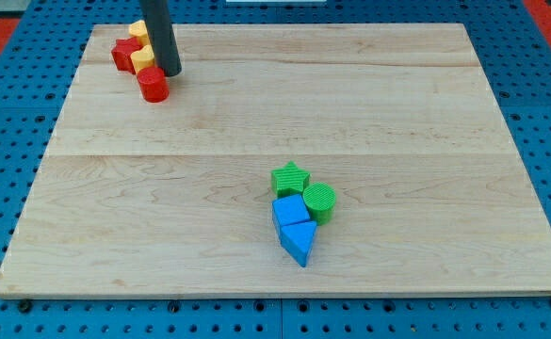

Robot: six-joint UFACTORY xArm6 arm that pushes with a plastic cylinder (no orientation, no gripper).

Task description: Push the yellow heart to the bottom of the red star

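A red star (122,54) lies near the board's top left corner. A yellow block (144,59), likely the yellow heart, touches the star's right side. Another yellow block (138,29) sits just above it, partly hidden by the rod. A red cylinder (153,84) lies just below the yellow blocks. My tip (170,71) stands right of the yellow block and just above and right of the red cylinder, close to both.
A green star (290,178), a green cylinder (319,201), a blue cube (291,211) and a blue triangle (299,241) cluster at the lower middle of the wooden board (397,113). Blue pegboard surrounds the board.
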